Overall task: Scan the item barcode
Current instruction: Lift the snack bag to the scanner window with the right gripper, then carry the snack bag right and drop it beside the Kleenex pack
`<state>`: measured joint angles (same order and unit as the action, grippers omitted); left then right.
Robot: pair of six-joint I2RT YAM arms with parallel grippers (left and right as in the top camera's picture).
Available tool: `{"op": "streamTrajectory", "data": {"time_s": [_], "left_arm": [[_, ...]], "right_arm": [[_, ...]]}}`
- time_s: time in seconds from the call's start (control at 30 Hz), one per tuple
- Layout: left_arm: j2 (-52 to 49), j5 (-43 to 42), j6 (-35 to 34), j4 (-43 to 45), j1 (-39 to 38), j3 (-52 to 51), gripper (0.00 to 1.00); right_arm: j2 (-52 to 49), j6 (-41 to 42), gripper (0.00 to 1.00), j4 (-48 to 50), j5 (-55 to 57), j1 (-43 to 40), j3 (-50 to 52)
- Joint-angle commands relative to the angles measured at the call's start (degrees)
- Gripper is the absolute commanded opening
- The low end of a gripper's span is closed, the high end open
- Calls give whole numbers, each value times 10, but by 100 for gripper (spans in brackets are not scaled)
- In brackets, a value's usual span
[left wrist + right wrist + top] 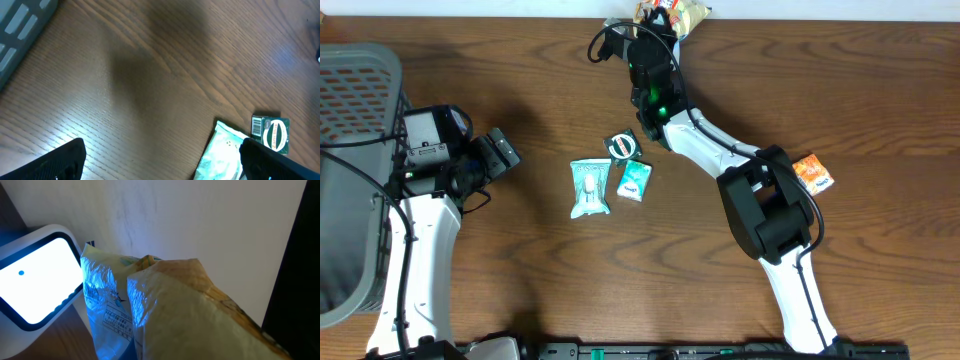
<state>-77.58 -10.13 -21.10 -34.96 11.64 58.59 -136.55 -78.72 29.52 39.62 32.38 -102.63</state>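
**Snack bag (pixel 190 305) held at scanner, print side lit**

Location: the bag is at the far edge of the table, in the right gripper (pixel 656 38). That gripper is clamped nearly shut on the bag. The grip point itself isn't visible in the wrist view.

Left gripper (pixel 503 150) is fully spread and holds nothing. It hangs over bare wood near the basket (pixel 355 90).

Handling, my read:
- The bag looks like a light, crinkly film pouch. It's soft and mostly air, so it will buckle if squeezed mid-body.
- Film is glossy, so it could slip or rotate in the jaws.
- Best hold is a sealed edge or corner, which keeps the printed panel flat and uncovered.
- Contents probably crush easily, so go gentle.

Orientation:
- In the wrist view the bag is folded or creased, with two faces showing.
- The silvery face with small print (pixel 111 314) is turned toward the scanner (pixel 35 280) and catches its blue light.
- The yellow face points away, toward the right.
- Long axis seems to run from the jaws out toward the wall, roughly upright in the wrist view. The overhead crops the bag, so I can't confirm.
- I can't make out a barcode in the print.
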Motion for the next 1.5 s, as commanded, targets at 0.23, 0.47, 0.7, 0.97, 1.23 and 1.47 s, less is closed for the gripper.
{"op": "streamTrajectory", "data": {"time_s": [0.23, 0.47, 0.7, 0.97, 1.23, 1.47], "left_arm": [[0, 6, 5, -2, 2, 2, 98], [0, 6, 5, -2, 2, 2, 98], [0, 6, 5, -2, 2, 2, 98], [0, 6, 5, -2, 2, 2, 98], [0, 6, 5, -2, 2, 2, 98], [0, 6, 5, -2, 2, 2, 98]], "right_arm": [[23, 9, 1, 3, 21, 14, -15], [177, 230, 1, -231, -17, 9, -15], [331, 432, 1, -414, -60, 1, -15], [470, 809, 1, -772, -384, -157, -15], [458, 922, 1, -916, -493, -374, 58], [446, 1016, 1, -757, -512, -545, 253]]}}
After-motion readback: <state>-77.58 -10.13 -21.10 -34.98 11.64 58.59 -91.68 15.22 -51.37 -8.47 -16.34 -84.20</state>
